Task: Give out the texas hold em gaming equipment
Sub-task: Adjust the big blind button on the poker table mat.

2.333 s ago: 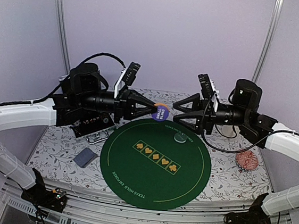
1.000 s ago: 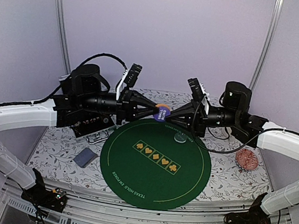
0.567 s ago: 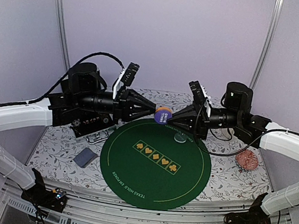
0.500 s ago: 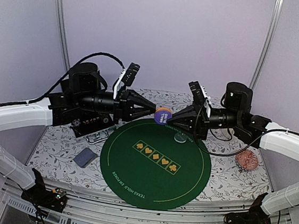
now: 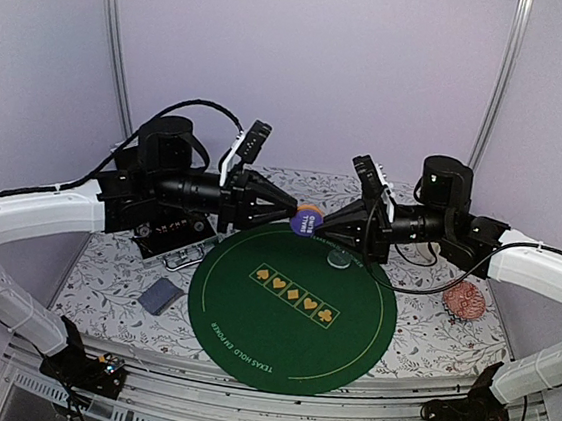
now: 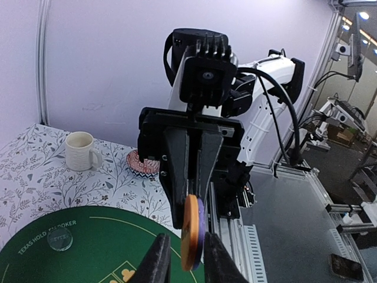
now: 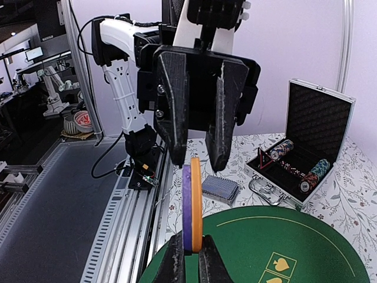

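An orange round disc with a purple face (image 5: 306,218) hangs edge-on in the air above the far rim of the green poker mat (image 5: 290,317). My right gripper (image 5: 320,222) is shut on it; in the right wrist view its fingertips (image 7: 192,244) pinch the disc (image 7: 192,203) at its lower edge. My left gripper (image 5: 294,215) faces it from the other side, and its fingers (image 6: 185,244) stand slightly apart round the disc (image 6: 191,233), with a gap showing. A clear disc (image 5: 338,259) lies on the mat. The deck of grey-blue cards (image 5: 160,295) rests left of the mat.
An open metal case (image 7: 300,159) at the back left holds chip stacks (image 7: 281,147) and a red-edged triangle marker (image 7: 268,156). A white mug (image 6: 78,151) and a red patterned bowl (image 5: 466,300) stand to the right of the mat.
The right gripper, open and apart at first, has come in and shut on the disc carried by the left one. The left fingers now sit loose round it.
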`<state>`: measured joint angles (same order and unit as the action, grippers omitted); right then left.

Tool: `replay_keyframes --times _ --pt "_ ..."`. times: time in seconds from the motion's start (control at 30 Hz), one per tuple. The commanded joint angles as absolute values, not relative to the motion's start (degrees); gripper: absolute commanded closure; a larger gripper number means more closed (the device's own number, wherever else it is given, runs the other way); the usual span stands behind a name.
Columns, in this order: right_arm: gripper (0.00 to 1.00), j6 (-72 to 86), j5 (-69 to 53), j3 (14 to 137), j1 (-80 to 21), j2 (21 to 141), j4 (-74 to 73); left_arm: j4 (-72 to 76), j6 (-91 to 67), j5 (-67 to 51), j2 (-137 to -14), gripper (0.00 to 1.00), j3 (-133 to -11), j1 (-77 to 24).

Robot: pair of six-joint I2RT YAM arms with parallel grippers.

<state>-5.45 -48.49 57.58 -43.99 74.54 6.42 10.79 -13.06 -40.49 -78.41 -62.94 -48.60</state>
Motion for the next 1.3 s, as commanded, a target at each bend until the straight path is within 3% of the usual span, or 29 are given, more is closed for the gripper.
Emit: replay_keyframes --times 0.0,0.2,0.8,1.03,1.27 --pt "0.98 -6.1 -48.6 58.7 -44.3 73.9 5.5 8.1 -12.4 -38.8 -80.5 0.83 -65.6 -48.4" --pt "0.98 -6.5 -48.8 58.6 -44.3 73.6 4.9 6.8 -12.2 -37.6 -81.3 0.91 -66.1 -48.4" --pt "0.98 -10.7 -51.1 57.4 -44.3 72.5 2.0 -0.3 -10.5 -30.8 -82.2 0.92 -67.0 -48.3" --pt "0.99 -12.6 -51.5 57.4 -44.2 73.3 0.1 -3.9 -8.5 -32.4 -85.1 0.83 -67.4 -48.7" --pt "0.98 -13.1 -51.9 57.0 -44.1 74.1 -1.0 -2.1 -9.3 -37.0 -85.4 0.82 -65.3 -48.9"
